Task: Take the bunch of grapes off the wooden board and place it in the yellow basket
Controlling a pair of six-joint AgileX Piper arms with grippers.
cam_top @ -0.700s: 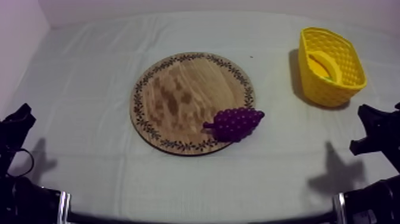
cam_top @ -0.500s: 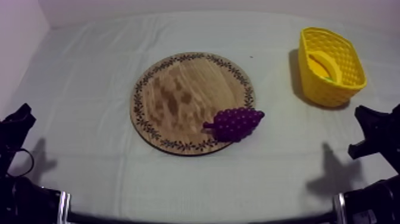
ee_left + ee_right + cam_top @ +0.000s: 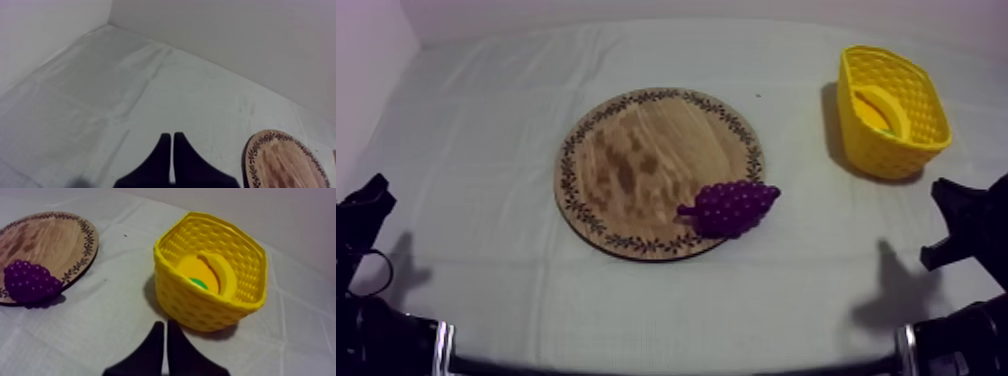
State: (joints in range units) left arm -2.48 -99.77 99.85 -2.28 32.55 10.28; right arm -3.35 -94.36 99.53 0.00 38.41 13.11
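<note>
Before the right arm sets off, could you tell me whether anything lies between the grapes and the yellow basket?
Nothing visible does: only bare cloth lies between the bunch of grapes on the wooden board's rim and the yellow basket. The basket already holds yellow toy fruit.

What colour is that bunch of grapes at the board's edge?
The bunch of grapes is deep purple, clearest in the right wrist view.

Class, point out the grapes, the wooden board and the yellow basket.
grapes (image 3: 729, 208), top view, middle of the bunch.
wooden board (image 3: 626, 160), top view, bare wood near its middle.
yellow basket (image 3: 200, 308), right wrist view, its near wall.
</note>
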